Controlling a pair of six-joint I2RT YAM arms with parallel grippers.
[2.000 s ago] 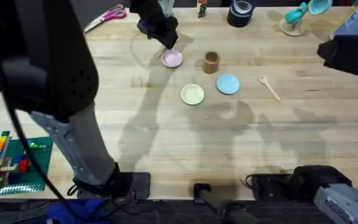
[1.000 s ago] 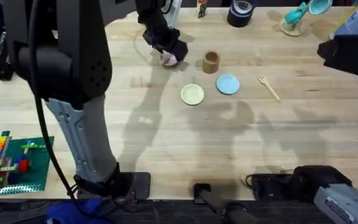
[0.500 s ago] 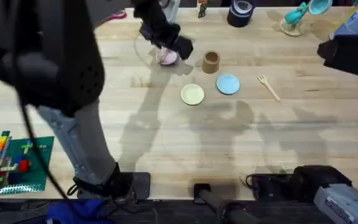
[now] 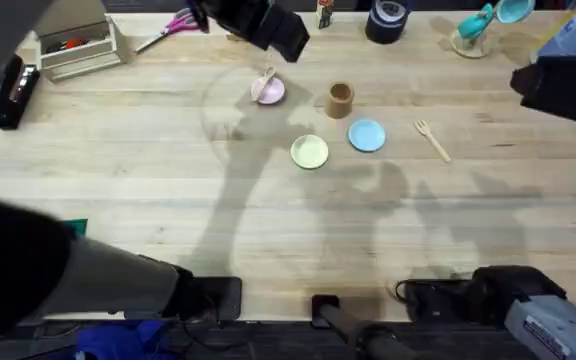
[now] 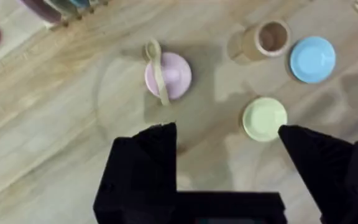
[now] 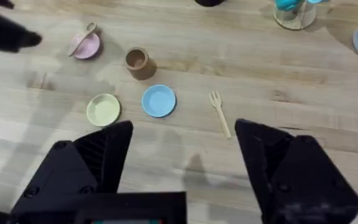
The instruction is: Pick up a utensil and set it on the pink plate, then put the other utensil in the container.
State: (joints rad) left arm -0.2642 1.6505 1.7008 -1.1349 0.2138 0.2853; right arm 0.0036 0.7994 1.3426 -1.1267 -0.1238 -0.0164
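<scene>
A lab or workshop bench: a butcher-block worktop (image 4: 268,230) carries scissors (image 4: 168,25), a black tape roll (image 4: 386,20) and a stapler (image 4: 8,90) along its far edge, with toy bricks (image 4: 73,228) at the near left corner.

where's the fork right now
The fork lies on the bare table in the overhead view, right of the blue plate, toward the right arm's side.

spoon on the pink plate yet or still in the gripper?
On the plate. The spoon lies across the pink plate, bowl end past its rim; the left gripper is open and apart from it.
</scene>
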